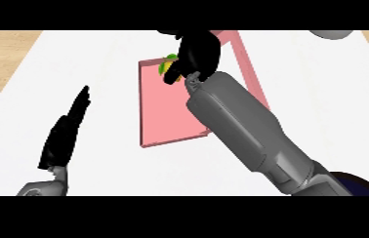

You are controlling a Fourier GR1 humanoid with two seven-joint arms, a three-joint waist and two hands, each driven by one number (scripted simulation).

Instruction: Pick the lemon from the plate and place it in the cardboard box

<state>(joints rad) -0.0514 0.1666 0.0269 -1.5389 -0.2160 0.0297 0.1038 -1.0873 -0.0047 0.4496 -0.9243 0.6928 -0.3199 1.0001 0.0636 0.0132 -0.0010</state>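
Holding small yellow-green lemon (170,66) in my right hand (196,54), fingers curled round it, over pink open box (169,120) spreading toward 6 o'clock; left hand (65,134) open.

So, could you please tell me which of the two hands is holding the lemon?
The right hand, fingers curled round the lemon above the pink box; the left hand rests open.

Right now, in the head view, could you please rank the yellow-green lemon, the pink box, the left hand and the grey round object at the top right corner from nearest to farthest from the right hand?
1. Yellow-green lemon: held in the right hand.
2. Pink box: directly beneath the hand.
3. Grey round object: top right corner.
4. Left hand: open, lower left.
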